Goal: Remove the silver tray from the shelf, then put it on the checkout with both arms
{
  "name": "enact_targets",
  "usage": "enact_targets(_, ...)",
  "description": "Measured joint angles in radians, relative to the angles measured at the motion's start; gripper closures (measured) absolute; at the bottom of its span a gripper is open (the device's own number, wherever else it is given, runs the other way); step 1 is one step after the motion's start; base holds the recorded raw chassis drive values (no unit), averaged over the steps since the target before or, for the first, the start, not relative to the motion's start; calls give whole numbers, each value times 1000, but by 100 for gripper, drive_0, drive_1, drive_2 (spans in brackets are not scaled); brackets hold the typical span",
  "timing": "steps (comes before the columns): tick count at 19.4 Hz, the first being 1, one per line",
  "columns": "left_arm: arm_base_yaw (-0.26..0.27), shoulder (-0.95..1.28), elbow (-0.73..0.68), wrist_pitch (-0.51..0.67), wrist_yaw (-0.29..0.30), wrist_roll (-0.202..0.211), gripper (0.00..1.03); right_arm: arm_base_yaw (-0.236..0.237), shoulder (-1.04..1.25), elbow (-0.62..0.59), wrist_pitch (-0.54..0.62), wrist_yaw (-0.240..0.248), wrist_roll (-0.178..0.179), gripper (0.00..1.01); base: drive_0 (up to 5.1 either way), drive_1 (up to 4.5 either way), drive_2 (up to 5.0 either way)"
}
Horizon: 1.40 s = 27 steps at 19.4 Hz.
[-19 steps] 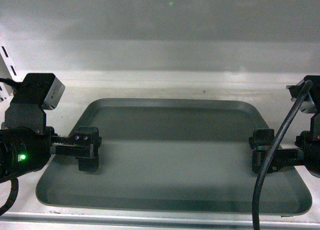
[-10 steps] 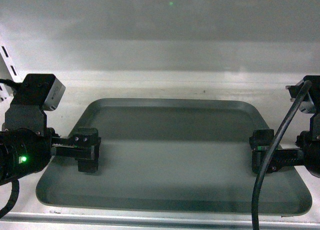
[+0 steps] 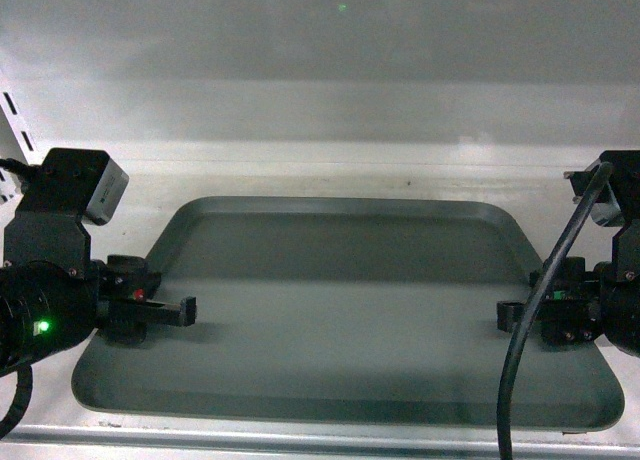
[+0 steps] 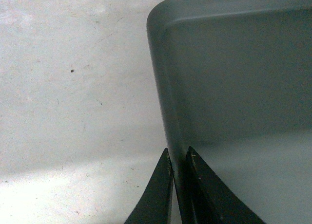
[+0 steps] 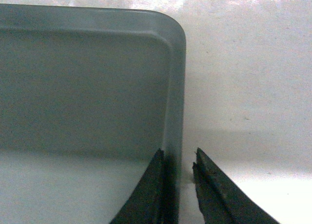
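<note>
Silver tray [image 4: 234, 87] cropped in both wrist views.

Dim, greenish light is filling every view. A shadow band is crossing the silver tray [image 3: 350, 280]. Wrist views are looking soft and grainy.

Grey-silver tray [image 3: 350, 310], black fingers [image 4: 161, 195], speckled white shelf board [image 4: 73, 87]

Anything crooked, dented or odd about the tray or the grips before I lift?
Nothing stands out. The grey-silver metal tray lies flat and square on the white shelf board, empty, with no visible dents. The left gripper pinches its left rim; the right gripper straddles the right rim with a small gap showing.
</note>
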Motion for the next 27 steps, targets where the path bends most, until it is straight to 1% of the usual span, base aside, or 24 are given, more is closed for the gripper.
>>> enact_targets(1, 1, -1, -3, 7, 0, -11, 97, 9, 0, 0, -1, 5, 0, 86, 0, 0, 0)
enact_targets(2, 2, -2, -3, 10, 1, -36, 99, 11, -1, 0, 0, 12, 6, 93, 0, 0, 0)
enact_targets(3, 2, -2, -6, 16, 3, -52, 99, 13, -6, 0, -4, 13, 37, 98, 0, 0, 0)
enact_targets(4, 2, -2, -9, 19, 4, -60, 99, 13, -6, 0, -3, 13, 53, 98, 0, 0, 0)
enact_targets(6, 0, -6, -17, 26, 5, -66, 99, 13, -6, 0, -2, 14, 64, 98, 0, 0, 0)
enact_targets(8, -3, -14, -23, 26, 4, -68, 99, 14, -6, 0, -2, 19, 64, 98, 0, 0, 0)
enact_targets(11, -14, -31, -39, 23, -12, -72, 99, 15, -8, 0, -3, 25, 64, 98, 0, 0, 0)
enact_targets(20, -34, -139, -50, -64, -38, -66, 99, 28, -74, -8, -50, 45, 83, 98, 0, 0, 0)
enact_targets(24, -40, -185, -48, -117, -42, -65, 99, 27, -123, -8, -98, 46, 83, 98, 0, 0, 0)
enact_targets(27, -51, -231, -45, -173, -43, -66, 99, 20, -179, -12, -155, 46, 83, 98, 0, 0, 0)
